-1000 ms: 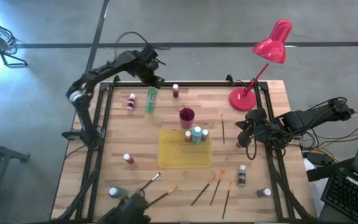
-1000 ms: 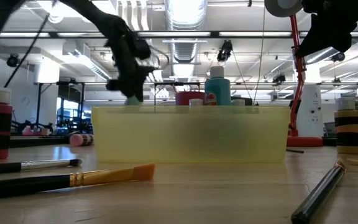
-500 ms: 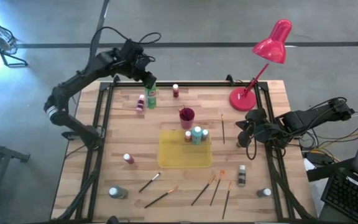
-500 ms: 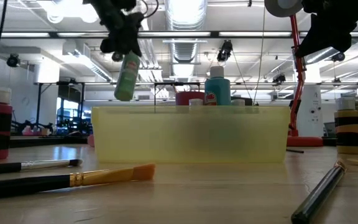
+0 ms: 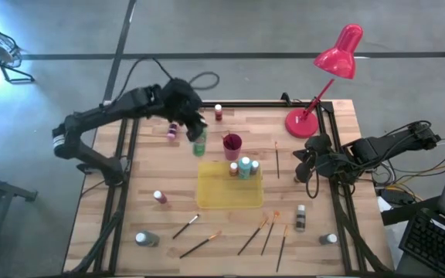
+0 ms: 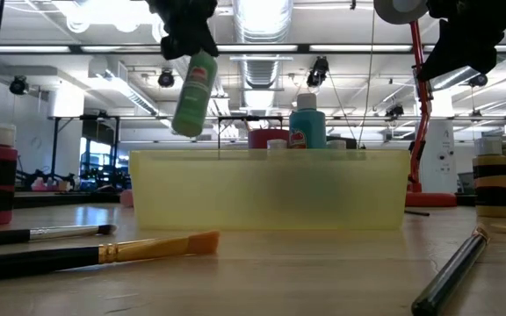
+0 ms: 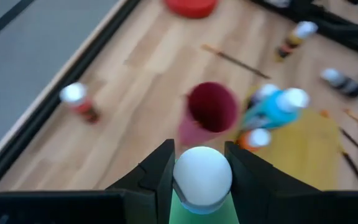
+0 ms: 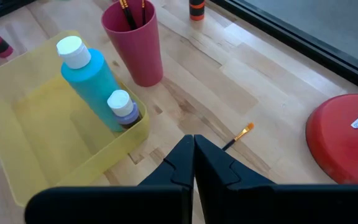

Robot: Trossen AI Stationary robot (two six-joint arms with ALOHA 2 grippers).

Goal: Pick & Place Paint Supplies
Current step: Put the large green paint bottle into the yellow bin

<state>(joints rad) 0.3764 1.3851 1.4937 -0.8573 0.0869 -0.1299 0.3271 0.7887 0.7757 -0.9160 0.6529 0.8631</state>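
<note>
My left gripper (image 5: 196, 130) is shut on a green paint bottle (image 6: 193, 95) with a white cap (image 7: 202, 175) and carries it in the air, left of the magenta cup (image 5: 232, 143) that holds brushes. The yellow tray (image 5: 230, 199) holds a light blue bottle (image 5: 245, 166) and a small brown bottle (image 8: 124, 107), both standing on their bases. My right gripper (image 8: 194, 154) hangs shut with nothing in it at the table's right side, near the red lamp's base (image 5: 302, 122). My left gripper pinches the green bottle at its cap end (image 7: 199, 200) between its two fingers (image 7: 158, 176), one on each side. The fingers slant down from the table's far left. The bottle hangs below them, lifted clear of the table, tilted, its base lowest (image 6: 185, 127).
More small bottles stand about the table: far edge (image 5: 218, 112), far left (image 5: 174, 130), left (image 5: 159, 198), front left (image 5: 143, 239), front right (image 5: 300, 217). Several brushes (image 5: 263, 232) lie near the front edge, one (image 5: 276, 158) right of the tray.
My left gripper has risen from the table's far-left part and swung toward the magenta cup and tray, rolling as it went. The green bottle, low by the table before, is lifted clear and hangs below the fingers. The right arm kept still.
</note>
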